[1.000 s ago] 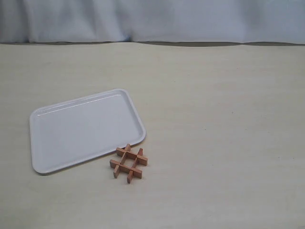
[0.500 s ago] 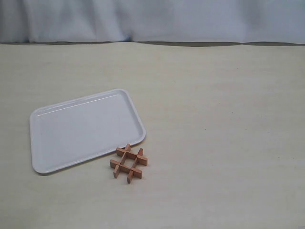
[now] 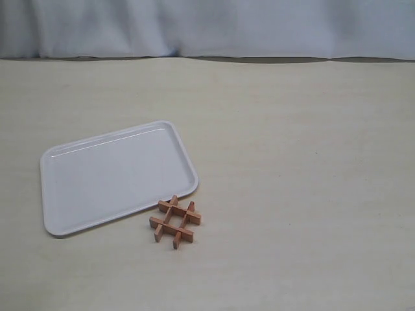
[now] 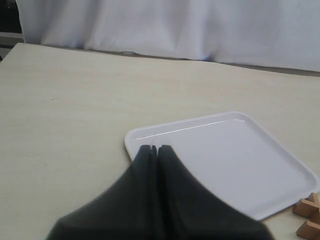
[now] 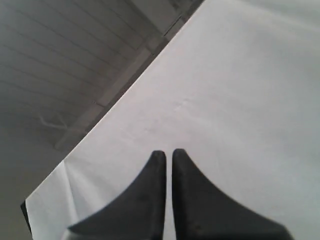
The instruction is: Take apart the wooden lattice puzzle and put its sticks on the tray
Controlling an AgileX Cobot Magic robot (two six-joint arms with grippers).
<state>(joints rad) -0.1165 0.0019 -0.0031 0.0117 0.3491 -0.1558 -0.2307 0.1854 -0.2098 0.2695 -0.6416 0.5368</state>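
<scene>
Probably light, stiff and slippery, the wooden lattice puzzle (image 3: pixel 175 221), just beside the tray (image 3: pixel 110 178), wants pinching at a protruding stick end; left gripper (image 4: pixel 155 149) and right gripper (image 5: pixel 167 152) have fingers pressed together.

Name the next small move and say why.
Probably bring the right gripper, now shut, toward the wooden lattice puzzle and open it: the puzzle lies whole on the table beside the tray, untouched.
</scene>
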